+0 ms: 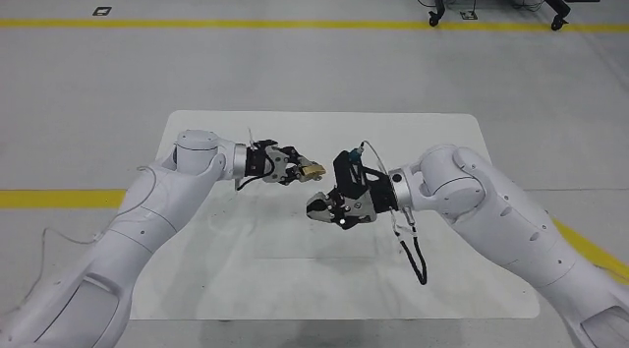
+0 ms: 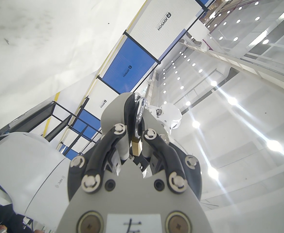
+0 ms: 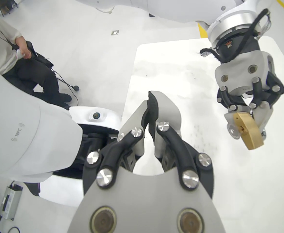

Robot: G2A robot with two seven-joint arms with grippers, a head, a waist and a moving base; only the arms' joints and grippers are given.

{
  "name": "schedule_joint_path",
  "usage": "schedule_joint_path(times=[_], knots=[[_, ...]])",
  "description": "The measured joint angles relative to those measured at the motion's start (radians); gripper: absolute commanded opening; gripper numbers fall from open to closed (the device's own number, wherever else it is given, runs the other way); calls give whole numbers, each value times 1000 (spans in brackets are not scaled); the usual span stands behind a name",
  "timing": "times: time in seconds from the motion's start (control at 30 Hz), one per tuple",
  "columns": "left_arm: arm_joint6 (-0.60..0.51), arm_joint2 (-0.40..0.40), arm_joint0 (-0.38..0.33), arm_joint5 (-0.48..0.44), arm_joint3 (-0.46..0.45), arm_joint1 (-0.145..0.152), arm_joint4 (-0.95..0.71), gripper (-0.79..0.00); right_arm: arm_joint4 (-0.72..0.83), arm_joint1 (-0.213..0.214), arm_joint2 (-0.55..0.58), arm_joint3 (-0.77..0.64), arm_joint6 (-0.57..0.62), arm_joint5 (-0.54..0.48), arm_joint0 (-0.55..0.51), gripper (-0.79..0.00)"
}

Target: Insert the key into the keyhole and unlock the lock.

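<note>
Left end effector (image 1: 300, 168) closed on the brass lock (image 3: 248, 132), lock body projecting out toward the other arm, held over the middle of the white desk (image 1: 442, 142). Right end effector (image 3: 151, 112) near the lock but apart from it, slightly closer to the robot, black pads (image 3: 153, 105) pressed together, tips directed toward the left arm's side of the desk.

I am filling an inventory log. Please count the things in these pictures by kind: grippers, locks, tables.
Grippers: 2 (left gripper, right gripper)
Lock: 1, brass, held in the left gripper
Table: 1
Total: 4
</note>
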Motion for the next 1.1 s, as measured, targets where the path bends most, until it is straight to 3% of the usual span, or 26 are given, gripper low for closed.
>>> schedule_joint_path(times=[0.33,0.63,0.67,0.7,0.73,1.1], knots=[[20,-36,29,-30,-44,9,37,-785,-1,-36,-32,143,-71,71,28,-785],[26,-56,42,-29,-61,10,56,-785,16,-48,-26,188,-88,56,31,-785],[28,-59,42,-31,-62,10,58,-785,16,-48,-21,186,-94,53,30,-514],[32,-61,43,-36,-64,11,64,-785,13,-47,-14,182,-102,47,27,-49],[38,-64,44,-46,-69,11,74,-785,0,-46,-4,171,-112,33,24,0],[75,-108,71,-70,-97,19,99,-785,-25,-44,3,154,-107,18,21,0]])
